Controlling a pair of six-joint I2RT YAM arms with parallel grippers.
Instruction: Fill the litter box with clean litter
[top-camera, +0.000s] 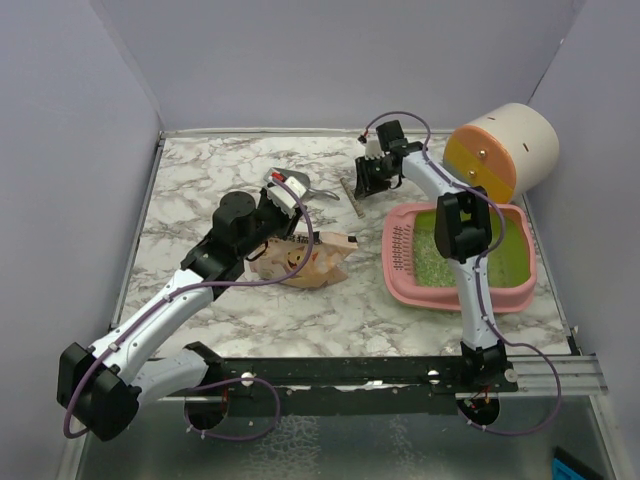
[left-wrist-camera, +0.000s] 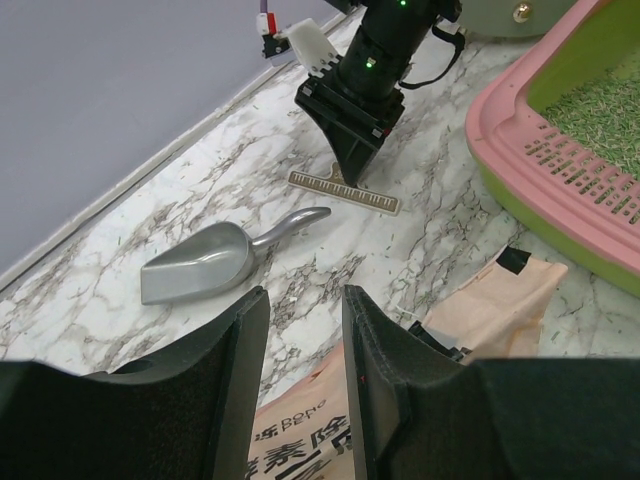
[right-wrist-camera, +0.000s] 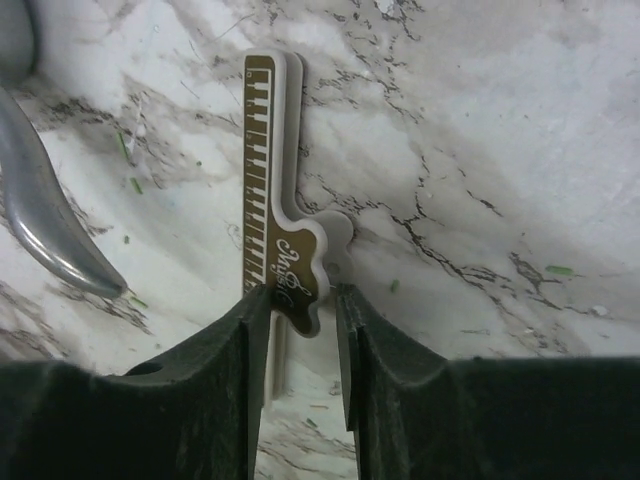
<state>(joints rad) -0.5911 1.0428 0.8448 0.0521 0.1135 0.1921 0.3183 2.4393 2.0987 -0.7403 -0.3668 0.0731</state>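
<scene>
**Litter box at frame right, both end effectors over tabletop**

The litter box sits at right of the top view, clean litter inside. Upper centre, the right end effector straddles a brown comb-like strip, jaws parted. The left end effector hangs open above the tan bag.

Both arms have white link shells with black joint housings, and a purple cable loops along each one. The left gripper and the right gripper carry broad matte-black fingers. A white connector block sits on each wrist.
</scene>
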